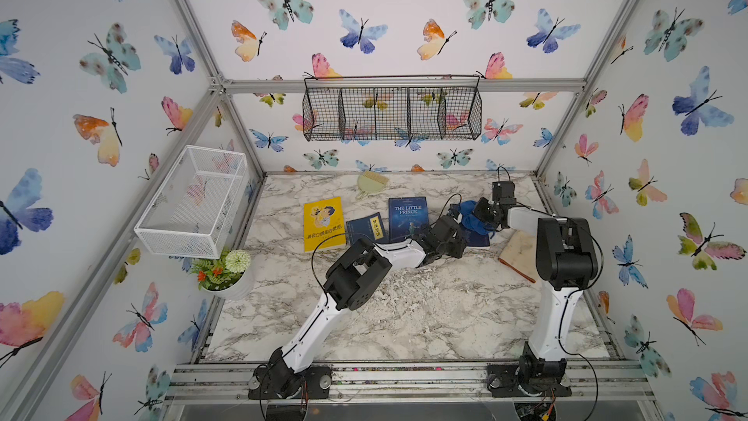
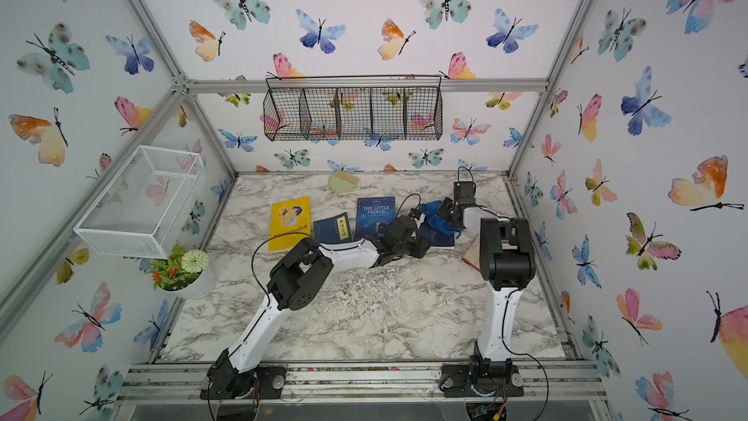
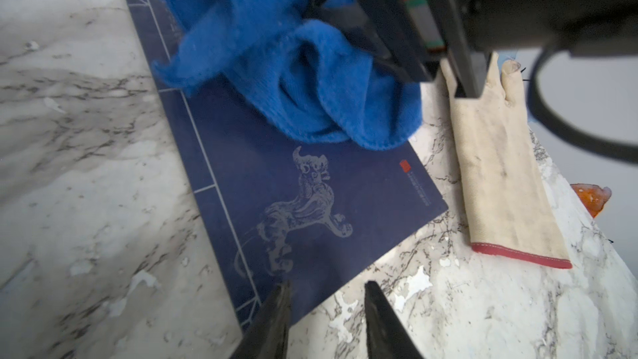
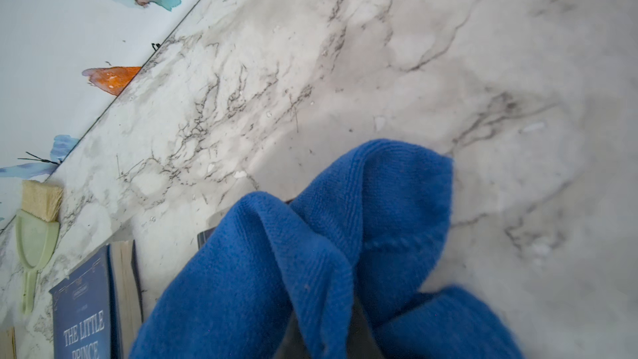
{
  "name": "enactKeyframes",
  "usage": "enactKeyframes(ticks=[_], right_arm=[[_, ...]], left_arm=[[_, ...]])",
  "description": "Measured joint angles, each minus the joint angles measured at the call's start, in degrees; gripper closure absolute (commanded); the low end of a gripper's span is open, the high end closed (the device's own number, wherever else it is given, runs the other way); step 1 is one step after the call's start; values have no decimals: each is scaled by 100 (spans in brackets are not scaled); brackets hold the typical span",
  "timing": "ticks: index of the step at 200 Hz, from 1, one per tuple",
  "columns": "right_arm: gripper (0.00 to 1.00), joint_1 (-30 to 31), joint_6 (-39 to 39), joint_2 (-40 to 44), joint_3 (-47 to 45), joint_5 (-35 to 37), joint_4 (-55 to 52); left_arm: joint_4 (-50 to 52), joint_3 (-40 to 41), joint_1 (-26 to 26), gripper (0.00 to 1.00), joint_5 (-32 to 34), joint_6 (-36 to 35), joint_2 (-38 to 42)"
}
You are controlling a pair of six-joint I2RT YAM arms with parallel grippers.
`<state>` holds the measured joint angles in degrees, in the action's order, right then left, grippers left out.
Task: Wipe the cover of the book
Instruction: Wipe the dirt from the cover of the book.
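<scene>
Left wrist view: flat navy book (image 3: 310, 202), silver beast emblem; right gripper (image 3: 393, 53) clamps blue cloth (image 3: 293, 81) at its 12 o'clock end; left gripper (image 3: 328, 319) jaws narrowly parted, empty.

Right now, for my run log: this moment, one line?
right tool: shut on blue fleece cloth; cloth: on dark-blue book; left tool: open, empty

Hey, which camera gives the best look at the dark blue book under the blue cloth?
The left wrist view: the book fills the frame, its beast drawing sharp, only one end under the cloth. In both top views just a sliver shows beside the cloth. The right wrist view shows only a dark corner.
</scene>
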<state>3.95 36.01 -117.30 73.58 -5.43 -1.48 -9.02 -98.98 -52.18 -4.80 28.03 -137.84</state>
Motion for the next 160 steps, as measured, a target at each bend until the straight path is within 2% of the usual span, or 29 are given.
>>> enactKeyframes(ticks=[31,55,74,132,160], right_arm=[[96,0,83,999,-1300,7,109],[96,0,101,1239,-1596,55,107],[96,4,96,1016,-1257,72,-76],[96,4,190,-385,654,44,-282],[96,4,203,-542,831,39,-240]], left_arm=[[15,-2,4,63,-4,17,4],[28,-2,9,63,-20,35,9],[31,-2,11,63,-22,52,11],[0,74,22,65,-44,140,28],[-17,129,26,65,-61,181,55]])
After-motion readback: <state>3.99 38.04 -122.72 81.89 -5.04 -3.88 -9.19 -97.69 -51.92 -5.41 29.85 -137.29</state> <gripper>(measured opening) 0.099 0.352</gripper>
